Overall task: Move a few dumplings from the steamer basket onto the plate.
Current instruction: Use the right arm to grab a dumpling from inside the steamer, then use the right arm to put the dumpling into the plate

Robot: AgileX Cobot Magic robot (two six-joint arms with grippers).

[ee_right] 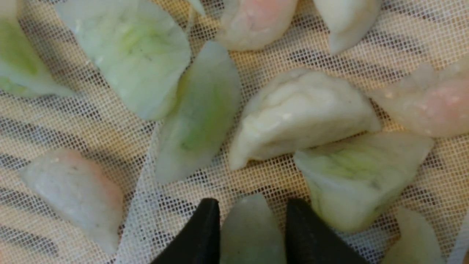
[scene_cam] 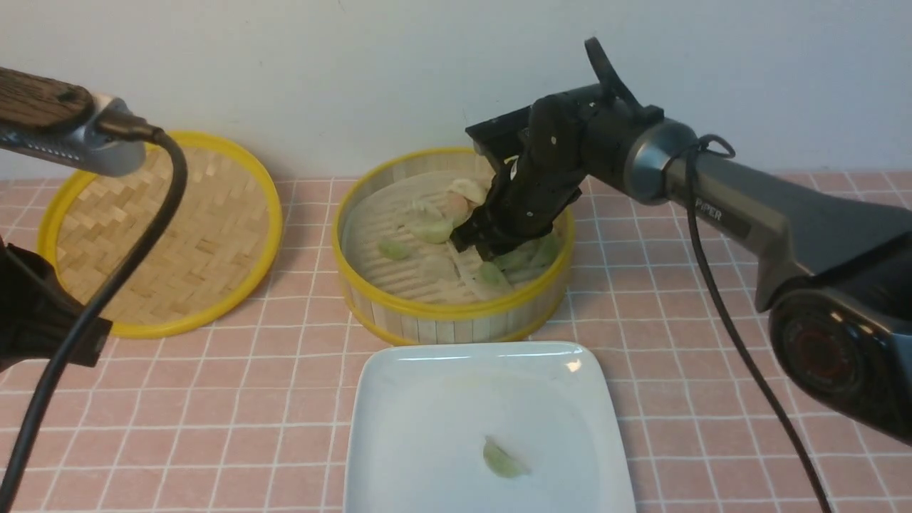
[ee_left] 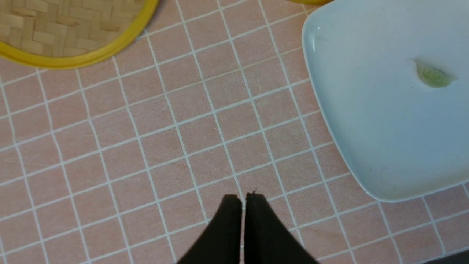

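The steamer basket (scene_cam: 442,313) stands behind the plate (scene_cam: 427,399) and holds several dumplings (scene_cam: 434,229) on its white mesh liner (ee_right: 91,139). My right gripper (scene_cam: 484,246) reaches down into the basket's right half. In the right wrist view its two black fingers (ee_right: 205,227) press both sides of a pale green dumpling (ee_right: 251,234) lying on the liner. One green dumpling (scene_cam: 504,459) lies on the plate (ee_left: 366,128), also seen as a dumpling (ee_left: 434,76) in the left wrist view. My left gripper (ee_left: 243,200) hangs shut and empty over the tiles left of the plate.
The flat woven lid (scene_cam: 164,228) with a yellow rim lies left of the basket, and its edge (ee_left: 73,58) shows in the left wrist view. Other dumplings (ee_right: 300,113) crowd close around the right fingers. A black cable (scene_cam: 107,285) hangs from the left arm.
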